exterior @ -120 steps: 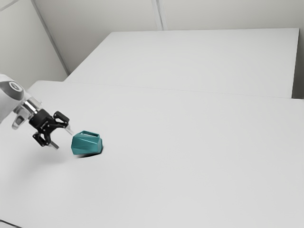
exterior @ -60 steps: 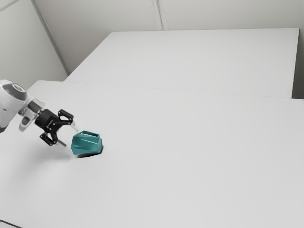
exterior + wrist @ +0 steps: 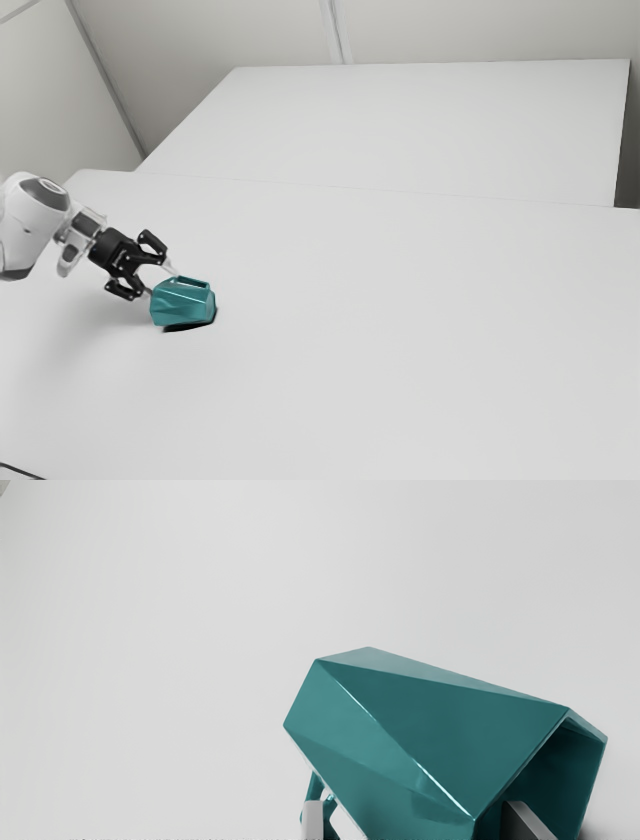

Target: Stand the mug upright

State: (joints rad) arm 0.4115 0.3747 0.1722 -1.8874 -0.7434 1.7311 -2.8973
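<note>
Teal mug (image 3: 183,303): on its side, exterior view's left of the surface (image 3: 400,350)
Gripper (image 3: 162,282): spread, right by the mug
Done: reach, pretty much imo
To do: grip, tip upright, let go

Ext. view: from arm's (image 3: 35,220) side, well back, looking down across table (image 3: 400,350). Wrist cam: on arm, v. close, facing mug (image 3: 390,730) & table. Both share mug + nearby table.

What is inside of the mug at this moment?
At the mouth of the mug, one finger of the gripper shows, perhaps reaching in. Some dark inner wall is visible; the mug's side covers the rest.
</note>
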